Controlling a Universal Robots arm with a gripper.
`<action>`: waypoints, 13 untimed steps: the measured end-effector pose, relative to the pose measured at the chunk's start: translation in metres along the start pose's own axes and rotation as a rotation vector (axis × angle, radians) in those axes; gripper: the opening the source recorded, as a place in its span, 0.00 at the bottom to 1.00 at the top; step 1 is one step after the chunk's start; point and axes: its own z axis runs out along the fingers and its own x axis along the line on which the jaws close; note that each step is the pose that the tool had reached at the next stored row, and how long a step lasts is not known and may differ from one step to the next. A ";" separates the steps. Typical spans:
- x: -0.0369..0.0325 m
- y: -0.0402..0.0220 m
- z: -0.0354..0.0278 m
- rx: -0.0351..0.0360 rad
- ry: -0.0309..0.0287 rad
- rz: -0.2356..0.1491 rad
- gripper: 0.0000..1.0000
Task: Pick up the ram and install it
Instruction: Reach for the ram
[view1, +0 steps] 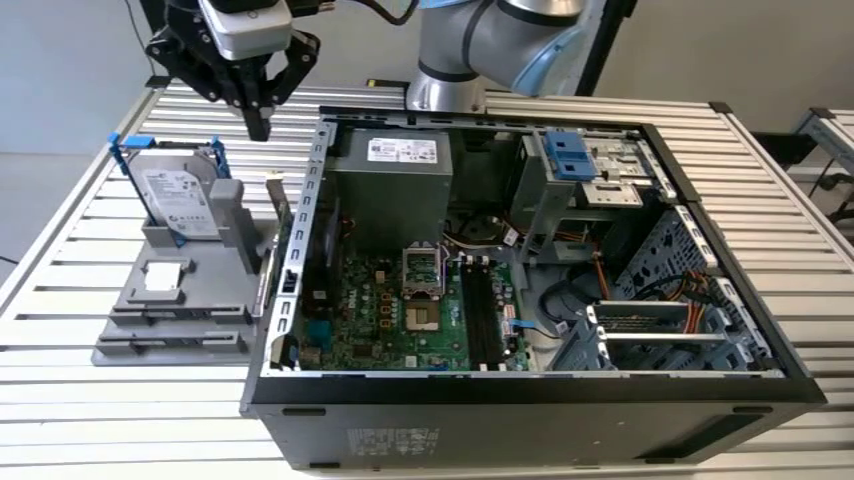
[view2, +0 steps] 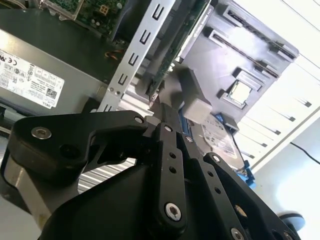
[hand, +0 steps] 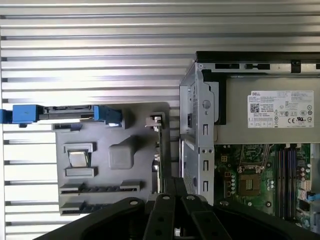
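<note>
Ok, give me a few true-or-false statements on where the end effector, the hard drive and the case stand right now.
1. The end effector is outside the computer case. True.
2. The hard drive lies flat inside the case. False: it stands upright in the grey fixture beside the case.
3. A side panel closes the case. False: it is open, with the motherboard in plain sight.
4. An upright card stands between the hard drive and the case. True.
</note>
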 end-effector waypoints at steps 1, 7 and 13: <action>0.0030 -0.0002 0.0000 -0.0001 0.0001 -0.002 0.00; 0.0221 -0.0019 -0.0005 -0.0002 0.0005 -0.010 0.00; 0.0430 -0.0039 -0.0009 -0.0004 0.0008 -0.017 0.00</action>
